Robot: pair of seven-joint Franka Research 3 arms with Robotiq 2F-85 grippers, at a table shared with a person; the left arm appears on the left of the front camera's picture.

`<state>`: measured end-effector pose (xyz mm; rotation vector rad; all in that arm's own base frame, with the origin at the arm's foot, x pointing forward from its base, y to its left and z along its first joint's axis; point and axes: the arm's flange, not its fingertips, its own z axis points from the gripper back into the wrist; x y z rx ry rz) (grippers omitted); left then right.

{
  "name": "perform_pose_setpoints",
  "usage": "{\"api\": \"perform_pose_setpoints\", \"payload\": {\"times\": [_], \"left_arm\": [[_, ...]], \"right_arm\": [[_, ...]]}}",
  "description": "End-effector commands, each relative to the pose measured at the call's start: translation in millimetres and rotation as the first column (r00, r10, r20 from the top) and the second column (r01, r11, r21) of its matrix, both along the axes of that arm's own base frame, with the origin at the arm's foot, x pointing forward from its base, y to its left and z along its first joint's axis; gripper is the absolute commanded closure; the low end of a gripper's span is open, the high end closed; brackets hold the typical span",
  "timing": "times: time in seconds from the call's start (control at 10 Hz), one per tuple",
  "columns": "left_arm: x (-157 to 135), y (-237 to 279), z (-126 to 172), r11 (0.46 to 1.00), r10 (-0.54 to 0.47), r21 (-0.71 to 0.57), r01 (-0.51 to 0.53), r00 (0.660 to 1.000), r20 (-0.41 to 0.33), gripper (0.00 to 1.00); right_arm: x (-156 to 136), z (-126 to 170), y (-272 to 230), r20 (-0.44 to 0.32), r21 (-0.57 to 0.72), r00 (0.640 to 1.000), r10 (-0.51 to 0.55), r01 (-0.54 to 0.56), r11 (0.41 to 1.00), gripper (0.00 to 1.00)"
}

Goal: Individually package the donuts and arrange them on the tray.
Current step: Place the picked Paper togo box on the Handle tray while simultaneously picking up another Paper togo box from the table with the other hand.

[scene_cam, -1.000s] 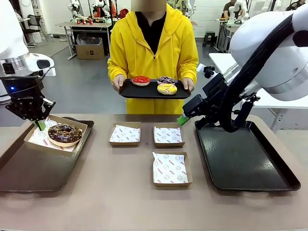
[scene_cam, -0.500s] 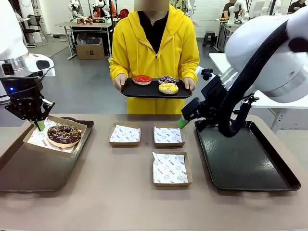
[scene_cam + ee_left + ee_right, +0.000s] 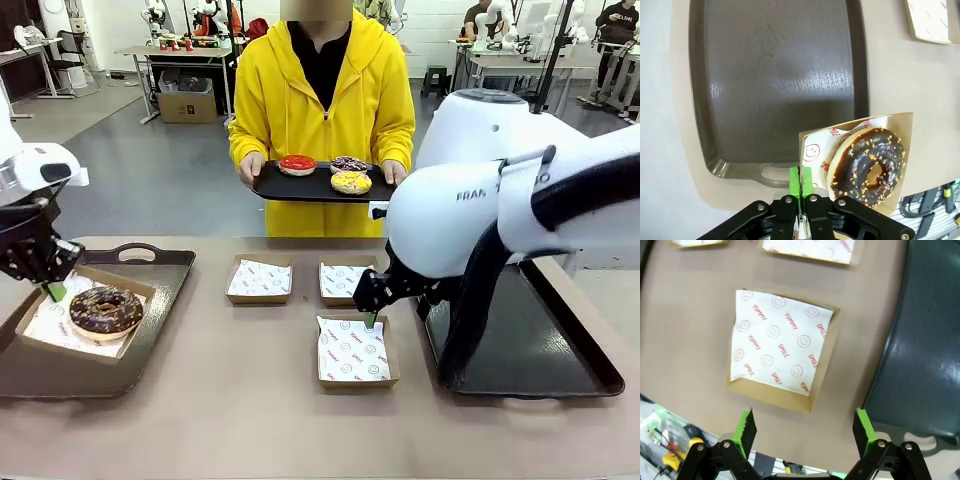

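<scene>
1. We are looking at a robotics lab: two white robot arms, the left arm [image 3: 35, 170] and the right arm [image 3: 470, 215], are reaching over a tan surface [image 3: 230, 400] shared with a person [image 3: 325, 100] in a yellow hoodie.
2. Behind the person, we are seeing an open hall with a grey floor [image 3: 150, 190], a workbench [image 3: 165, 50] crowded with gear and a brown carton [image 3: 187, 105] sitting on the floor by it.
3. Farther back, people [image 3: 612, 22] are sitting at desks [image 3: 510, 58].
</scene>
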<state>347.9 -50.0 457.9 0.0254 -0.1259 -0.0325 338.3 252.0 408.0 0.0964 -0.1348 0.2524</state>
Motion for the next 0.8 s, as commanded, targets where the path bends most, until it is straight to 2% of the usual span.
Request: {"api": "perform_pose_setpoints", "payload": {"times": [0.0, 0.4, 0.7], "left_arm": [[-2.3, 17.2, -14.9, 1.0, -0.023, -0.005, 0.023, 1.0, 0.017, 0.99], [7.1, 32.6, -37.7, 1.0, -0.007, -0.026, 0.007, 1.0, -0.008, 0.99], [17.6, 36.2, -53.7, 0.999, 0.028, -0.027, -0.028, 0.999, -0.032, 0.99]], "right_arm": [[8.9, -12.6, 6.5, 0.027, 0.006, 0.997, -0.069, 0.069, 0.998, 0.0], [29.2, -53.3, 1.5, 0.099, 0.044, 0.975, -0.199, 0.196, 0.98, 0.0], [34.4, -77.3, -3.4, 0.077, 0.033, 0.97, -0.23, 0.228, 0.973, 0.0]]}}
